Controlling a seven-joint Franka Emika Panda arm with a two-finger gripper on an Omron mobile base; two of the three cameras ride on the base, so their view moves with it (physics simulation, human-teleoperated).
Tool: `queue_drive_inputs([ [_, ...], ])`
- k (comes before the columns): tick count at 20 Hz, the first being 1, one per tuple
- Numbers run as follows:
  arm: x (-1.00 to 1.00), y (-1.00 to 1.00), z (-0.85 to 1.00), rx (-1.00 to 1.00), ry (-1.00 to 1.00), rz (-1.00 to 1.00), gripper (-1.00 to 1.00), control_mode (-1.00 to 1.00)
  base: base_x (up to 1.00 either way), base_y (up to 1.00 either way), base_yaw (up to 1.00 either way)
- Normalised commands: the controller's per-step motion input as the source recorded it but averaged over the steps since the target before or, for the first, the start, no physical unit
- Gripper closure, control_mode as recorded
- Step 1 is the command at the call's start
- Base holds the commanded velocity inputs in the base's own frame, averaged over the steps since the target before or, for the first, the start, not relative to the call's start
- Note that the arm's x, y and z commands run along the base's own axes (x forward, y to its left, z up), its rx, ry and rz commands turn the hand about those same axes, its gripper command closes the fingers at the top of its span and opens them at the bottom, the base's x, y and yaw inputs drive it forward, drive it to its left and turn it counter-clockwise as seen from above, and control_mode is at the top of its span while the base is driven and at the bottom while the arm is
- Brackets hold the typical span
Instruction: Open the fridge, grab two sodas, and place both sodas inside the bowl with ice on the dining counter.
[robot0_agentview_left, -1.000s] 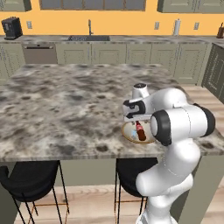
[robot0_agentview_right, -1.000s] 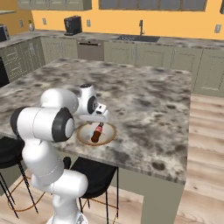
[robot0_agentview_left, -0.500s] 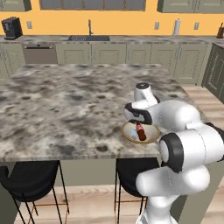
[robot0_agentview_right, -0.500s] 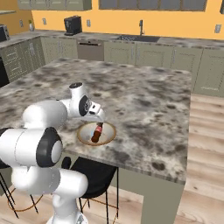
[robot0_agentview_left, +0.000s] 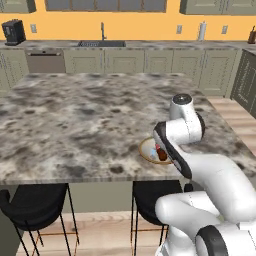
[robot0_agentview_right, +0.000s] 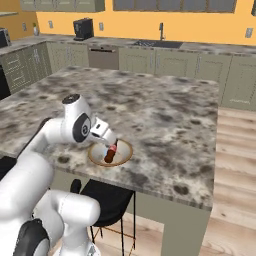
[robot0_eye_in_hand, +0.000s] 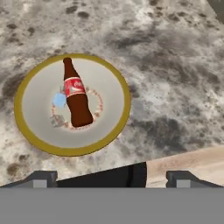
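The fingers (robot0_eye_in_hand: 41, 178) stand spread wide and grip nothing, the gripper (robot0_eye_in_hand: 111, 177) poised above the bowl (robot0_eye_in_hand: 114, 127), where one soda (robot0_eye_in_hand: 76, 96) lies on its side among ice cubes (robot0_eye_in_hand: 59, 100), near the counter (robot0_agentview_left: 75, 125) edge above the stools (robot0_agentview_left: 32, 205).

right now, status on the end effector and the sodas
End effector open, holding nothing, above the counter edge. One soda lying on its side in the bowl on the dining counter. Nothing blocking the bowl.
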Motion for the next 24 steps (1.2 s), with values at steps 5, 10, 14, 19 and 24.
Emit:
queue_drive_inputs([
  [5, -0.89, -0.65, 0.26, -0.02, -0.11, -0.14, -1.0, -1.0, 0.0, 0.0, 0.0],
  [10, -0.98, -0.13, 0.06, 0.0, -0.08, -0.03, -1.0, -1.0, 0.0, 0.0, 0.0],
  [14, -0.87, 0.28, -0.02, 0.0, -0.02, 0.0, -1.0, -1.0, 0.0, 0.0, 0.0],
  [19, -0.2, 0.11, -0.07, 0.0, 0.0, -0.01, -1.0, -1.0, 0.0, 0.0, 0.0],
  [24, -0.33, 0.0, -0.09, 0.0, -0.04, -0.04, -1.0, 1.0, -0.6, -0.03, -0.16],
])
